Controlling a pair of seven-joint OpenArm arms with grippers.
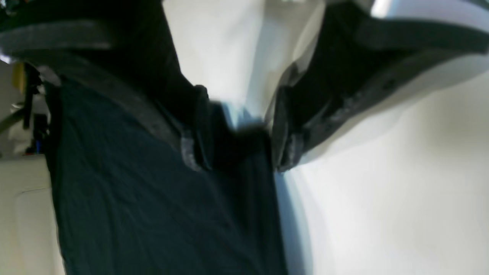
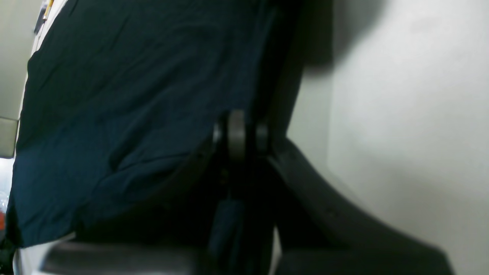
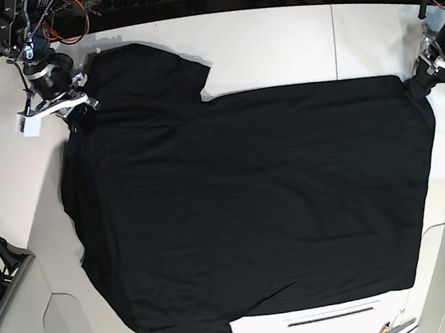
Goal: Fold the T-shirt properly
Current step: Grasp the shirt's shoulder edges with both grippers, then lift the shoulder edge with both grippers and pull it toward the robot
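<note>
T-shirt, soft, light black cloth, lies spread plain side up across the white tabletop, my left hand still part open around one far corner and right hand pinching the other, probably the best grips.

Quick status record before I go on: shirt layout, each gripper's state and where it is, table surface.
shirt: T-shirt spread flat, plain black side up, no fold made yet
left gripper: left gripper part open around the shirt's edge, at the far corner on the base view's right
right gripper: right gripper shut on cloth near the sleeve, at the base view's upper left
surface: white table
print: not visible
</note>
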